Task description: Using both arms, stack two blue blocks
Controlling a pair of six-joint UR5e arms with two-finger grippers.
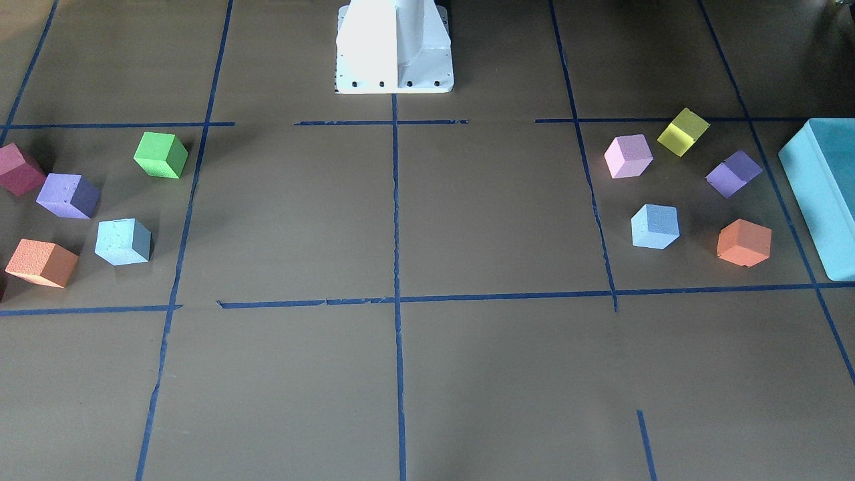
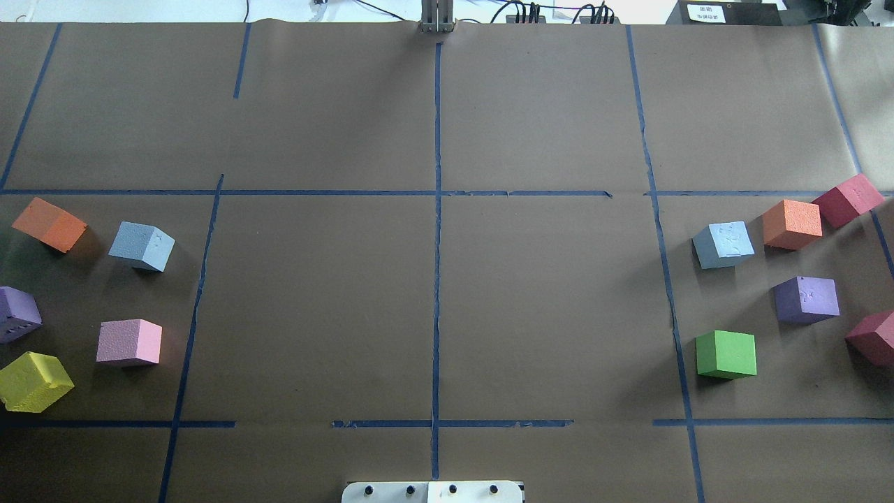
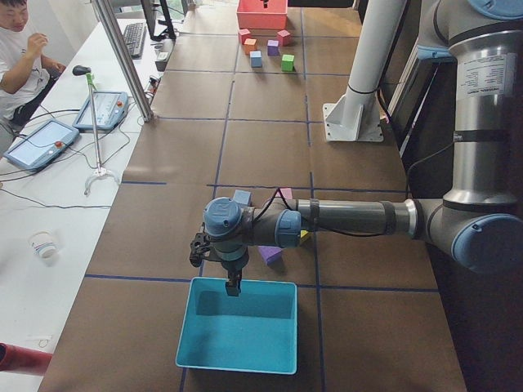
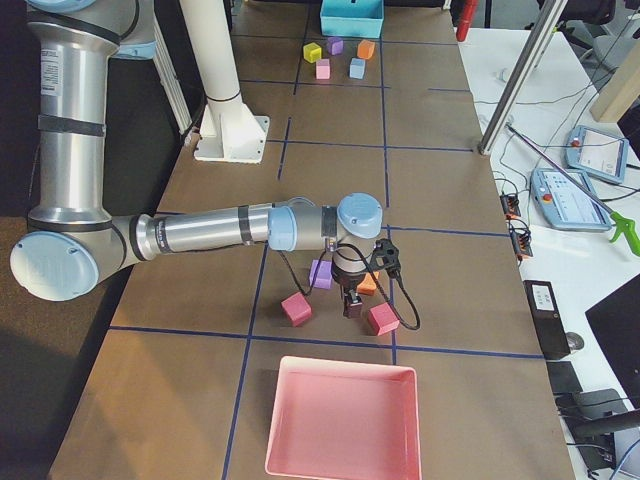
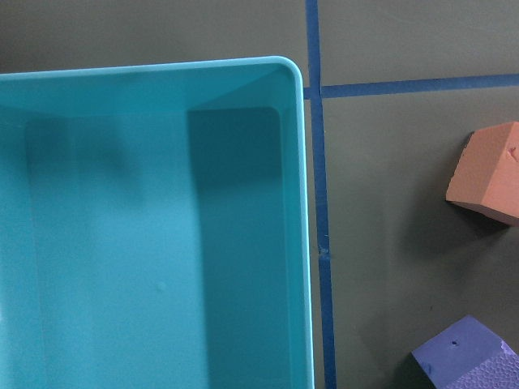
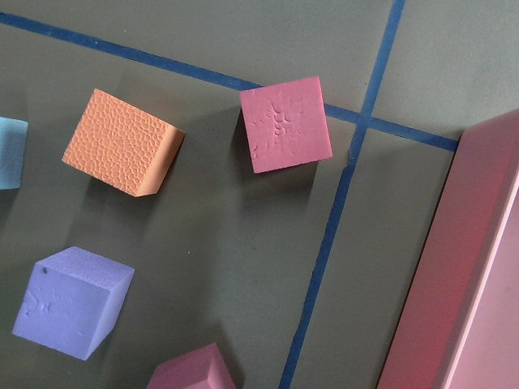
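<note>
One pale blue block (image 2: pixel 142 245) lies on the table's left side among other cubes; it also shows in the front view (image 1: pixel 655 226) and the left side view (image 3: pixel 242 197). The other blue block (image 2: pixel 723 244) lies on the right side, seen in the front view (image 1: pixel 123 241) and at the right wrist view's left edge (image 6: pixel 8 152). My left gripper (image 3: pixel 232 286) hangs over the teal box's rim. My right gripper (image 4: pixel 352 303) hangs over the cubes near the pink tray. Both show only in the side views, so I cannot tell whether they are open or shut.
A teal box (image 1: pixel 825 194) stands at the table's left end and a pink tray (image 4: pixel 340 420) at its right end. Orange (image 2: pixel 49 223), purple, pink, yellow, green (image 2: pixel 726 354) and red cubes surround the blue blocks. The white pedestal (image 1: pixel 394 47) stands at the robot's side.
</note>
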